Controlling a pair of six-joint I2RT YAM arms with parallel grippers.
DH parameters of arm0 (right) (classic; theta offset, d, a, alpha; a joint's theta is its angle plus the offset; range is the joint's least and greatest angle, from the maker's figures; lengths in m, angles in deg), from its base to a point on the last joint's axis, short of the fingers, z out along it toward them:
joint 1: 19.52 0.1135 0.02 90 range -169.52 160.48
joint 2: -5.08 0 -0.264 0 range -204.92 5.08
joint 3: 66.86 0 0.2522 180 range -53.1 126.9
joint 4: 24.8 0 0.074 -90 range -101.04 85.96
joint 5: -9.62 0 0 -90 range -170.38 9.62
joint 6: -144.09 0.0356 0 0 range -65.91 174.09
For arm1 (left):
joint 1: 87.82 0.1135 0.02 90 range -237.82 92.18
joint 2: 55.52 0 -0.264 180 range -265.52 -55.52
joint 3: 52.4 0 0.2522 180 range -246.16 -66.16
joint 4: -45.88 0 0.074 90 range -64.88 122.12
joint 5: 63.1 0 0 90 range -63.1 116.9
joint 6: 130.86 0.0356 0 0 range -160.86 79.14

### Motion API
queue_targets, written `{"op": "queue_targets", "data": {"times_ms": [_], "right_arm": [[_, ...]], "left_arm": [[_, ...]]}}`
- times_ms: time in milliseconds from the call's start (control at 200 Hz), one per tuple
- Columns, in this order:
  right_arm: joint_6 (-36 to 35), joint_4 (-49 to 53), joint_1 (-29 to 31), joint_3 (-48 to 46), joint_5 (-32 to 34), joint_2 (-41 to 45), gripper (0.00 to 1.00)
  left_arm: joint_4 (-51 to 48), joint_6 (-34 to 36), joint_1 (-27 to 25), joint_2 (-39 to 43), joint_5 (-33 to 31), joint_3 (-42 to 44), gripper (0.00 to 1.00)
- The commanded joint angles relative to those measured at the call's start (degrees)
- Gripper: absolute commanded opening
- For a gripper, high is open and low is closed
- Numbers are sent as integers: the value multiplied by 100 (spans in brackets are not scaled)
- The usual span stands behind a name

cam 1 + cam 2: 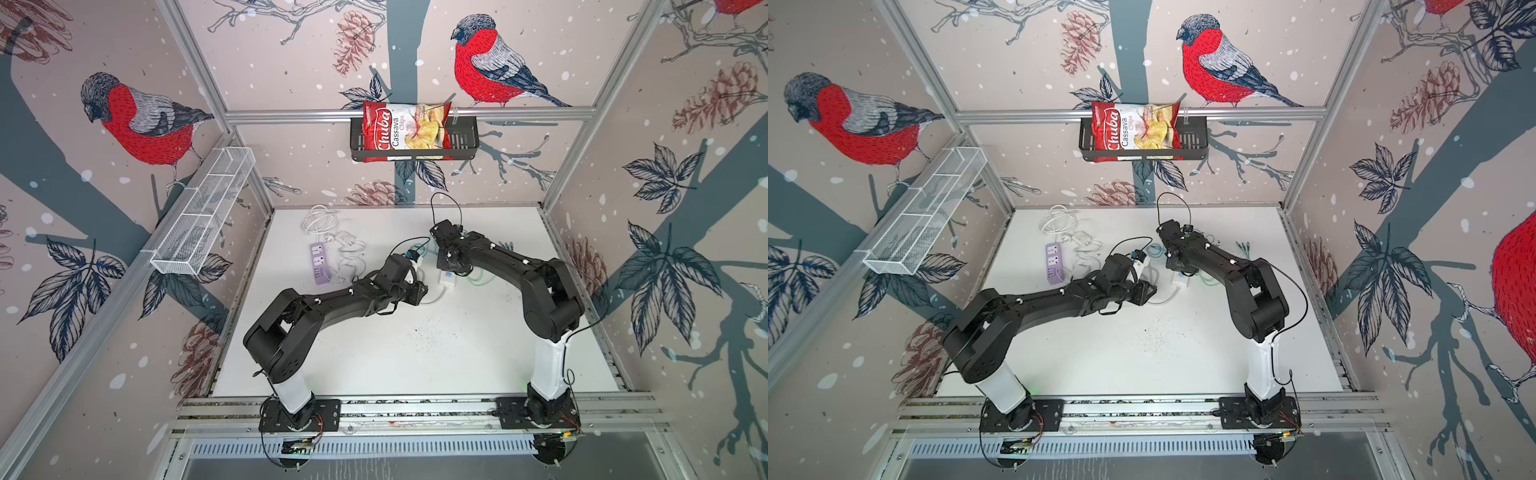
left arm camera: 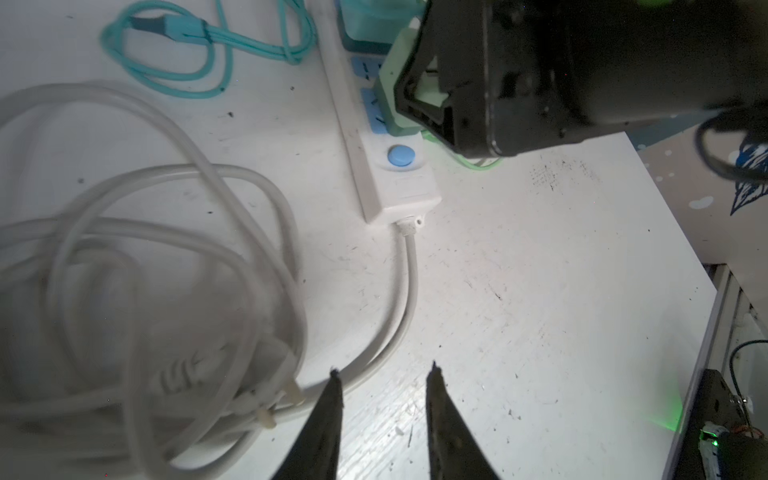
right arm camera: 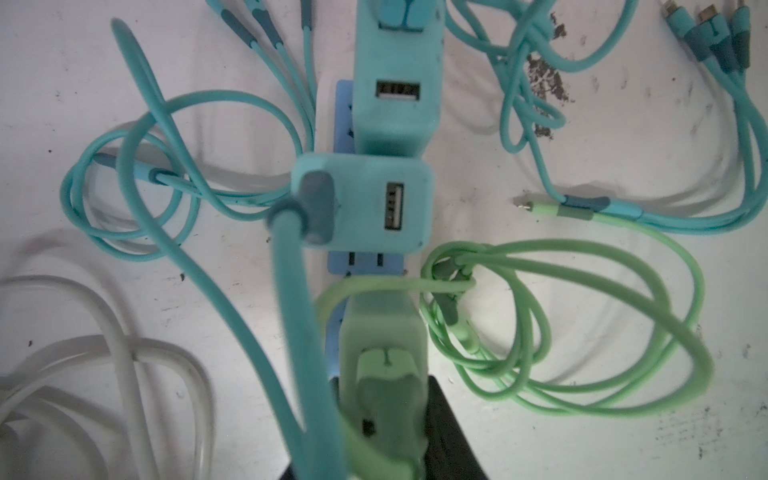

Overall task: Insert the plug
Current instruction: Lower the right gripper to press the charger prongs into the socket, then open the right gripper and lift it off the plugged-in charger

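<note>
- Pinching item: right gripper (image 3: 376, 444), fingers pressed onto the green plug (image 3: 382, 332). The plug sits between them and juts ahead of the tips, onto the white power strip (image 2: 399, 195).
- Key relation: the plug's long axis runs straight out from the right gripper, square to the strip's blue socket face (image 3: 365, 259). The strip's own length carries on ahead, beyond the plug. Whether the pins are fully home cannot be told; judged seated or nearly so, with at most a straight push along that axis left.
- Nearer arm: right, on the plug itself. Left gripper (image 2: 384, 370), fingers spread and empty, hovers over the desk (image 1: 415, 353) off the strip's cord end, with the white cord (image 2: 409, 270) just beside its tips.
- Materials: plug a rounded, matt, rubbery-looking block. Strip hard, smooth plastic with a round blue button (image 2: 401, 156). Teal plugs (image 3: 392, 116) stand beyond, same shape. Green cable (image 3: 561, 324) lies soft, in loose coils.
</note>
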Motion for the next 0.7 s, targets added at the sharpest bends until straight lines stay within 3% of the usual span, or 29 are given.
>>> {"op": "queue_targets", "data": {"times_ms": [0, 150, 435, 695], "right_arm": [[-48, 607, -49, -232, -994, -310, 3], [-209, 590, -154, -87, -1039, -374, 6], [-515, 415, -428, 68, -1166, -457, 6], [-681, 401, -524, 530, -1224, -766, 6]], "left_arm": [[26, 37, 118, 297, -321, 182, 35], [-112, 32, 212, 744, -600, 407, 35], [-432, -18, 251, 1532, -1784, 826, 38], [-698, 4, 416, 1976, -1961, 995, 40]]}}
